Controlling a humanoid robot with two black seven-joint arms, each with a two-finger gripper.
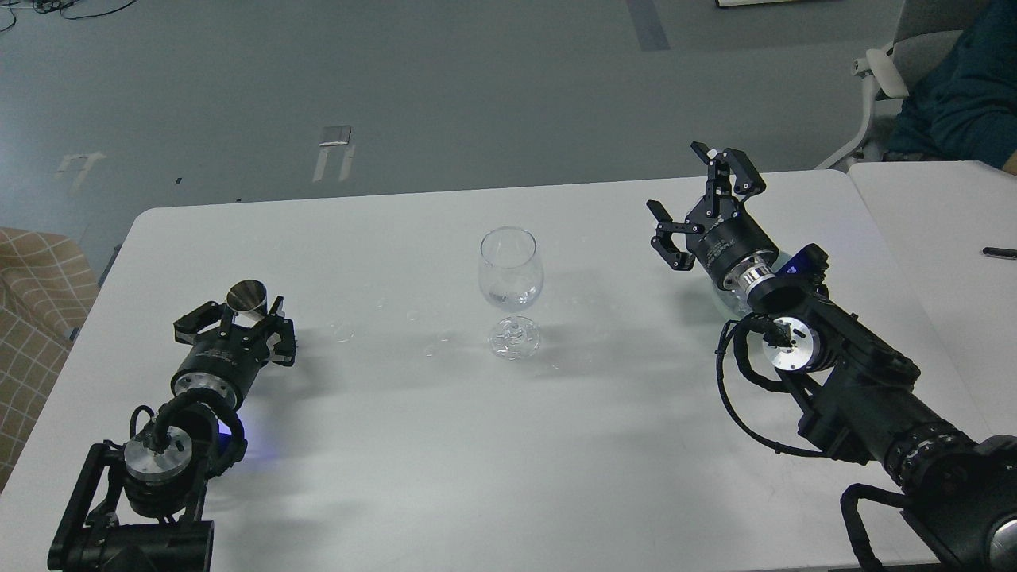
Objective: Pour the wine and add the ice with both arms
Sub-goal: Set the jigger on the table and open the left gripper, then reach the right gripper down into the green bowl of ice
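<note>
Left gripper (238, 322): lower left of the frame; our fingers sit either side of a small metal cup (247, 297), closed in on it as far as we can see.
Cup: shiny and cone-shaped, its mouth tilted toward the upper left; what is inside we cannot tell.
Left arm (151, 469): runs from the bottom-left corner up to the gripper, with a blue glow beside its wrist.
Right gripper (693, 208): upper right of the frame; fingers spread wide with nothing between them, raised above the table.
Right arm (842, 373): comes in from the bottom-right corner, with a cable looped below the wrist and a blue light near it.
Glass (511, 287): a clear stemmed glass, upright at the centre of the frame between our two grippers and well apart from both.
Wine (512, 299): a little clear liquid at the bottom of the bowl, as far as we can tell.
Ice: we cannot make it out for sure.
Droplets (343, 332): clear specks on the table left of the glass foot; ice or liquid, we cannot tell.
Table (445, 445): white, filling the lower frame.
Second table (937, 222): at the right edge, with a dark pen (999, 253) on it.
</note>
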